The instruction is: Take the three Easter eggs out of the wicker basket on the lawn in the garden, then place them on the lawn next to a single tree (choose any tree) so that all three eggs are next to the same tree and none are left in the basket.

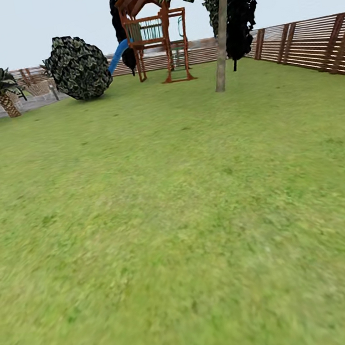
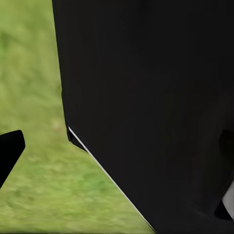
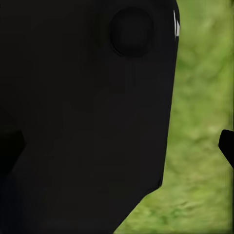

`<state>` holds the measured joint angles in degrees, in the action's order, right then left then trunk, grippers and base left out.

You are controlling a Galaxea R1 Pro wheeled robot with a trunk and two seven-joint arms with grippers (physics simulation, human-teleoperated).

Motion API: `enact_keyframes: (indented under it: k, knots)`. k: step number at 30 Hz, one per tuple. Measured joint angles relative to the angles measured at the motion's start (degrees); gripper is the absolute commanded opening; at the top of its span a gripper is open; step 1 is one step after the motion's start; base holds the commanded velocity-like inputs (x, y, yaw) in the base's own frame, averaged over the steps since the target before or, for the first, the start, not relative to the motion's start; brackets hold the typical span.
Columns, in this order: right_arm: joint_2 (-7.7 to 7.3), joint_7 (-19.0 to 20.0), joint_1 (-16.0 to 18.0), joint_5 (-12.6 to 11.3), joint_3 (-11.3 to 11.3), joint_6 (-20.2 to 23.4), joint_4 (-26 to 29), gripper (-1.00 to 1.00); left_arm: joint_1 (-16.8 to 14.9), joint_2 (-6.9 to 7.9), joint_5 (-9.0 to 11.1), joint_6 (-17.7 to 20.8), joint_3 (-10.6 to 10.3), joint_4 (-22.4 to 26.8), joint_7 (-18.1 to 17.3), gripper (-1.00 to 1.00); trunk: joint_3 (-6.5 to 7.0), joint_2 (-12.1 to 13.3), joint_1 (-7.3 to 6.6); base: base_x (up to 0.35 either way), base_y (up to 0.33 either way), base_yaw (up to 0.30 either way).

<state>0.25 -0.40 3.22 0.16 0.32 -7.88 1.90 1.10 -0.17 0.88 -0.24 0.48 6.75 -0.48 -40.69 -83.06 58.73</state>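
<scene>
From the head camera I look across the lawn (image 1: 164,224), an open stretch of mottled green grass. Far ahead, slightly right, stands the tree (image 1: 220,41), its pale trunk beside a wooden playset (image 1: 158,34). A slatted fence (image 1: 308,46) runs along the right. Both wrist cameras face dark robot bodywork over grass; I cannot tell either gripper's state.

I see the lawn (image 1: 170,223) spreading wide, flat and mottled green ahead of me; the tree (image 1: 222,40) rises at its far edge, pale trunk slightly leaning, near the fence
</scene>
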Motion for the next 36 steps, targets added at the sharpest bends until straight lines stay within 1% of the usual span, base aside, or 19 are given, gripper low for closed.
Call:
enact_keyframes:
  k: [36]
  knots:
    - [0.10, 0.0, 0.0, 0.0, 0.0, 0.0, 0.0, 1.00, 0.0, 0.00, 0.0, 0.0, 0.0, 0.0, 0.0, 1.00, -2.29, 0.0, 0.00, 0.000, 0.000, 0.213]
